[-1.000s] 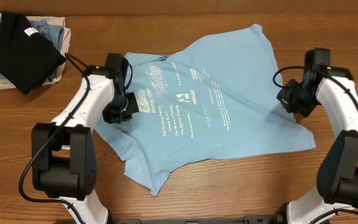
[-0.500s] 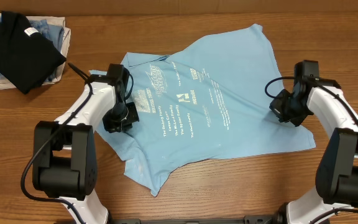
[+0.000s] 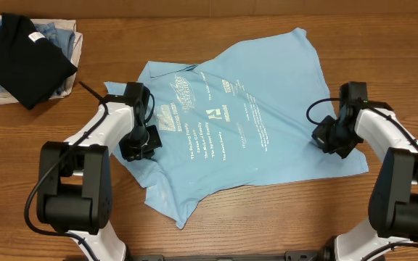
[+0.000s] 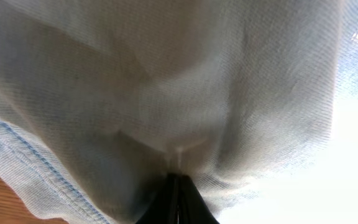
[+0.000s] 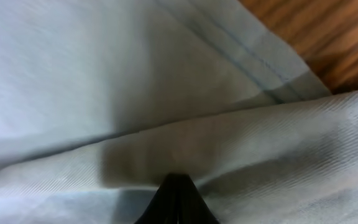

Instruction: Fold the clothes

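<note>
The light sky-blue t-shirt [image 3: 281,101] lies spread open in the middle of the wooden table [image 3: 267,225], set at an angle to the table's edges. White lettering [image 3: 209,132] faces up and runs in several slanted lines over the left half. The cloth is not smooth: long wrinkles cross it. It has 0 folds so far.

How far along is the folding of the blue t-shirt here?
Done: nothing folded yet; the t-shirt lies spread and rumpled on the table. In hand: nothing; the left gripper and right gripper each press on its fabric at opposite sides, shut in the wrist views. Left: every fold.
</note>
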Motion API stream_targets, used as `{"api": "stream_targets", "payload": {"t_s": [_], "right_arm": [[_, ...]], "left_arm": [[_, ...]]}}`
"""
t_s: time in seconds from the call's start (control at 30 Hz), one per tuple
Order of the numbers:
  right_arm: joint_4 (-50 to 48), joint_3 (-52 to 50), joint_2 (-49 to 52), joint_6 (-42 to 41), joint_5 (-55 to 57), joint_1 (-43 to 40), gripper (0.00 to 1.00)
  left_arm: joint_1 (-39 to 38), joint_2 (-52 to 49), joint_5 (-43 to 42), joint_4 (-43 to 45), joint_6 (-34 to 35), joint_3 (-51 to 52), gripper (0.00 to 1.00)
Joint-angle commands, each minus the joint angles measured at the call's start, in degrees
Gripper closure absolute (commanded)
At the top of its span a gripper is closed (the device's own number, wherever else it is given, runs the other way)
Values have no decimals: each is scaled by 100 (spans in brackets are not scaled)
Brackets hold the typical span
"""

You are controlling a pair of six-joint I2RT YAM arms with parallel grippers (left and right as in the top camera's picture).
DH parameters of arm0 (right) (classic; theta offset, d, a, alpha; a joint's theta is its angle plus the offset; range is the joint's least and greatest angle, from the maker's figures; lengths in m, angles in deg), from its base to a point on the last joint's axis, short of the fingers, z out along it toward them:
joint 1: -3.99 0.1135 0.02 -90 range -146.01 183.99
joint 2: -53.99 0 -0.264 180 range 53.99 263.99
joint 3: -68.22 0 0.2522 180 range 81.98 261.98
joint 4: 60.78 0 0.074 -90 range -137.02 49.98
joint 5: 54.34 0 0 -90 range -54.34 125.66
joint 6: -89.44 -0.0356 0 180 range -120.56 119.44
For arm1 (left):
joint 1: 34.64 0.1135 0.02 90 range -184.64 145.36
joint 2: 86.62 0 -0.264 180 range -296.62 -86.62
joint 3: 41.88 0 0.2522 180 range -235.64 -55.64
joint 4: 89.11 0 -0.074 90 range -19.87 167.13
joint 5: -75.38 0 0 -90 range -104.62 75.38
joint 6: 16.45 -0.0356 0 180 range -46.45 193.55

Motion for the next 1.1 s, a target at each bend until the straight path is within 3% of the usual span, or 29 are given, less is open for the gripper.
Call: {"api": "stream_targets", "payload": {"t_s": [0.0, 0.33, 0.47, 0.8, 1.07], "right_arm": [[-59, -142, -7, -109, 26, 7, 95], [-61, -339, -7, -181, 37, 7, 95], [-28, -437, -7, -577, 173, 0, 95], [129, -437, -7, -695, 173, -59, 95], [413, -437, -7, -802, 177, -560, 96]], "left_arm": [[20, -90, -92, 33, 59, 308, 96], [31, -90, -125, 105, 129, 570, 96], [31, -90, -487, -103, 166, 570, 96], [31, -90, -1003, -173, 168, 911, 96], [76, -90, -671, -188, 170, 1182, 96]]}}
